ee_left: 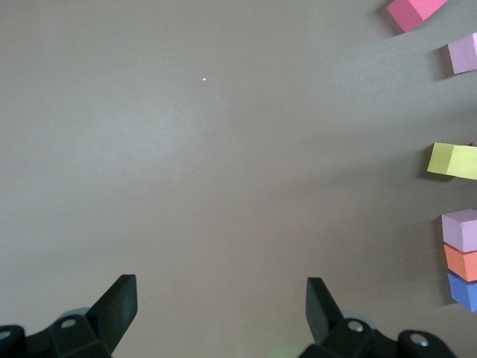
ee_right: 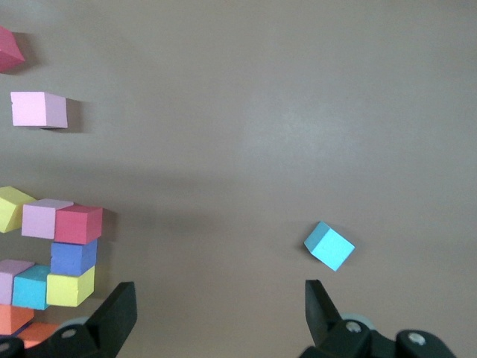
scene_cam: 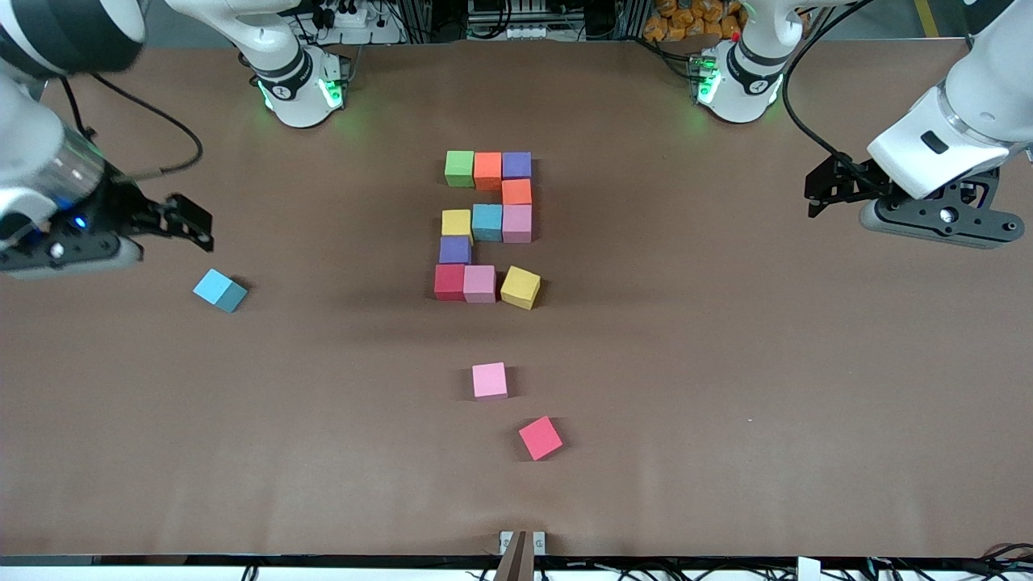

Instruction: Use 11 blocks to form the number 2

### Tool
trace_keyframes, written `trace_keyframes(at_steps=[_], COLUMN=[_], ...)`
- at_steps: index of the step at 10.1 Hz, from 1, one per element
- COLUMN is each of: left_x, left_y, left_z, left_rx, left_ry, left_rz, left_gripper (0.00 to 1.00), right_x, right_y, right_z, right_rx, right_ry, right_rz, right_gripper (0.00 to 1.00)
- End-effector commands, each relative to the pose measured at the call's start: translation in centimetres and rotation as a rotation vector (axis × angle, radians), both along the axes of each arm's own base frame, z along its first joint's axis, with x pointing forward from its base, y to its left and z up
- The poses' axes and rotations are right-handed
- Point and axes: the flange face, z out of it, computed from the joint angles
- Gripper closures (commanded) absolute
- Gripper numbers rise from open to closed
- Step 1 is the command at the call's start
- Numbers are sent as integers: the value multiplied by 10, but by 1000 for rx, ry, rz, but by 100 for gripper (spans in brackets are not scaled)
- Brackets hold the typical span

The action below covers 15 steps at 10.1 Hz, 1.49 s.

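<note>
The number 2 (scene_cam: 487, 222) lies mid-table, built of several blocks. Its top row is green (scene_cam: 459, 168), orange (scene_cam: 487, 169) and purple (scene_cam: 516, 165). The yellow block (scene_cam: 520, 287) that ends the bottom row sits slightly turned. Three loose blocks lie apart: pink (scene_cam: 489, 380) and red (scene_cam: 540, 437) nearer the front camera, light blue (scene_cam: 219, 290) toward the right arm's end. My right gripper (scene_cam: 194, 222) hangs open and empty high above the table, off to one side of the light blue block (ee_right: 329, 245). My left gripper (scene_cam: 817, 194) is open and empty over bare table at the left arm's end.
Brown paper covers the table (scene_cam: 726, 363). Both arm bases (scene_cam: 299, 89) stand at the edge farthest from the front camera. A small clamp (scene_cam: 522, 542) sits at the nearest edge. The left wrist view catches the yellow block (ee_left: 453, 160) and the loose red one (ee_left: 412, 11).
</note>
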Motion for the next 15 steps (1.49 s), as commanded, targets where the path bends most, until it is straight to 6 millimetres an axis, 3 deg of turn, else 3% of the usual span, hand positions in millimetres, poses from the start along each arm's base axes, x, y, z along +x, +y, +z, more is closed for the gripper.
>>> trace_keyframes(at_steps=[1, 6, 15], left_x=[-7, -6, -2], left_y=[0, 4, 15], left_z=[6, 6, 5], left_rx=[-10, -6, -11], left_ry=[0, -5, -7], left_rz=[121, 286, 296], left_gripper=[0, 0, 0], right_x=[-21, -23, -22], right_y=[-13, -17, -16], right_z=[17, 23, 21], right_rx=[7, -3, -11], right_ry=[-8, -20, -18], right_rz=[-10, -15, -12], right_gripper=[0, 0, 0])
